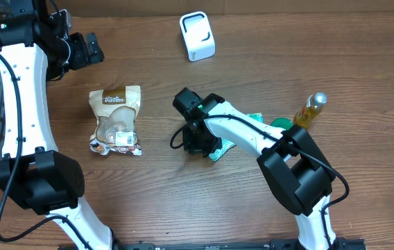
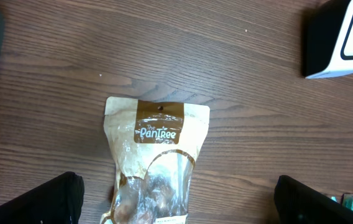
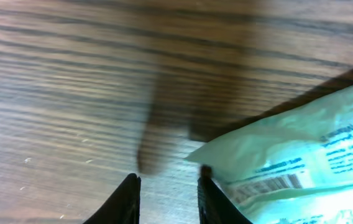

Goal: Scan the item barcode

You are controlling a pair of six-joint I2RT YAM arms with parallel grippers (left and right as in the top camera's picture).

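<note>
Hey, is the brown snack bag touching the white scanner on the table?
No, in the overhead view the snack bag lies well apart from the scanner, with a wide stretch of table between them.

Surface [image 1: 183,208]: mid-brown wood grain, darker streaks.
Pouch [image 1: 116,119], 9 o'clock: tan kraft, dark brown band on top, white "PanTree" lettering, clear window showing brown contents, white label at lower edge.
Scanner [image 1: 197,36], 12 o'clock: white shell, black side, pale grey window.
Packet [image 3: 301,155], near centre: mint green, white panel, black barcode stripes, blue-green print.
Bottle [image 1: 310,111], 3 o'clock: amber-yellow, silver cap.
Arms [image 1: 27,83]: white shells, black joints.
Right tool [image 3: 167,199]: black fingers.
</note>
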